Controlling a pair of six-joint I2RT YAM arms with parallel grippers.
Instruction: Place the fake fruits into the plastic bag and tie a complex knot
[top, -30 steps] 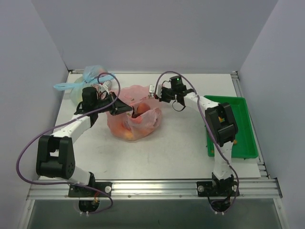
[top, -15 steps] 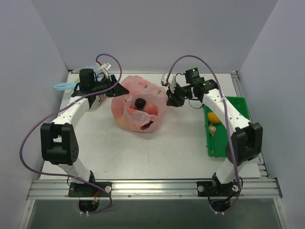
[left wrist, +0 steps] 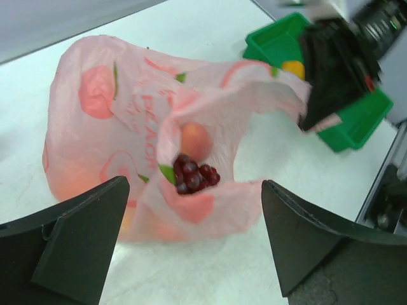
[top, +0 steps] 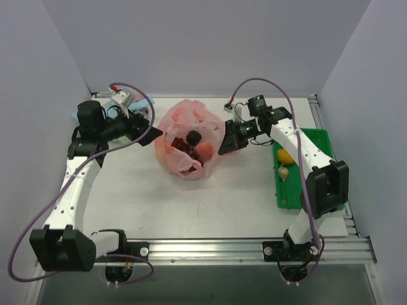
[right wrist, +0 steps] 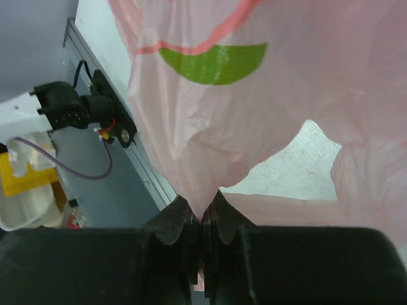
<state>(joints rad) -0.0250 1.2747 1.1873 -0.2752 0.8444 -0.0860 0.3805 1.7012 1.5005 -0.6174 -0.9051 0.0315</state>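
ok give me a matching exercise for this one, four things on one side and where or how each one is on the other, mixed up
Things:
1. left gripper
2. right gripper
3. grape bunch
4. green tray

States:
A. inside the plastic bag
B. open, holding nothing
C. right of the plastic bag, a yellow fruit in it
D. shut on the plastic bag's edge

Pairs: 1-B, 2-D, 3-A, 4-C

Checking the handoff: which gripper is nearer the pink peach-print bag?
Right. The right gripper is shut on an edge of the pink peach-print bag; the left gripper stands open just off its left side, not touching.
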